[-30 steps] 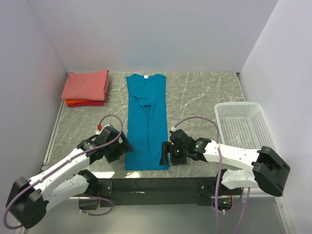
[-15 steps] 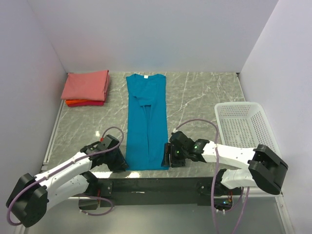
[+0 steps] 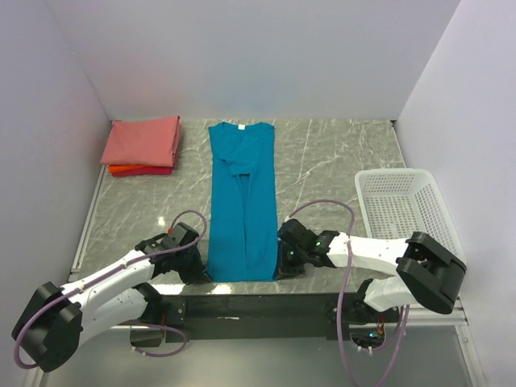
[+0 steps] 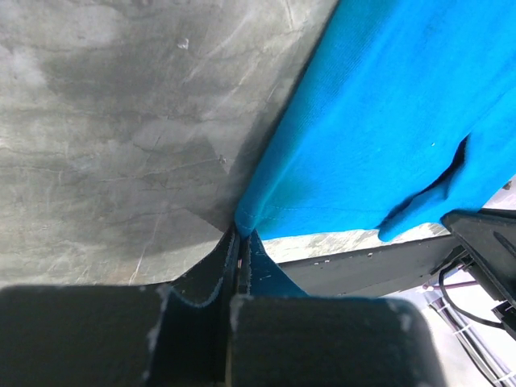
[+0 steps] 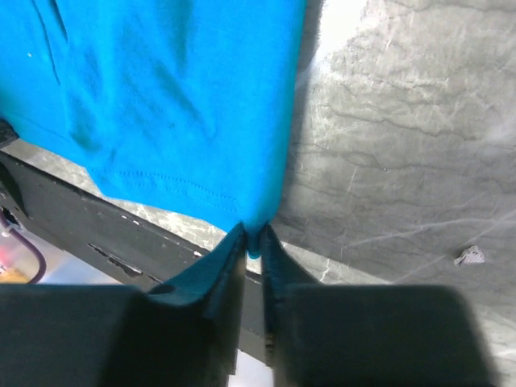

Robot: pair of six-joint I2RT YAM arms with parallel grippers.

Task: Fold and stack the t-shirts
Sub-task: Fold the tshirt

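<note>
Teal t-shirt [image 3: 242, 205], folded lengthwise, flat narrow strip, white neck label [image 3: 239, 126]

The teal t-shirt [image 3: 242, 201] is soft, matt knit cloth with a fine weave and a stitched hem. The folded salmon-pink t-shirt [image 3: 143, 141] and the orange-red t-shirt [image 3: 129, 170] under it look like the same dull, soft cloth. The table [image 3: 322, 161] is smooth, grey and marbled with a faint sheen, the basket [image 3: 393, 172] is white plastic mesh, and the left gripper [image 4: 239, 240] and right gripper [image 5: 253, 240] are hard, matt black on smooth white arms [image 3: 379, 251].
</note>
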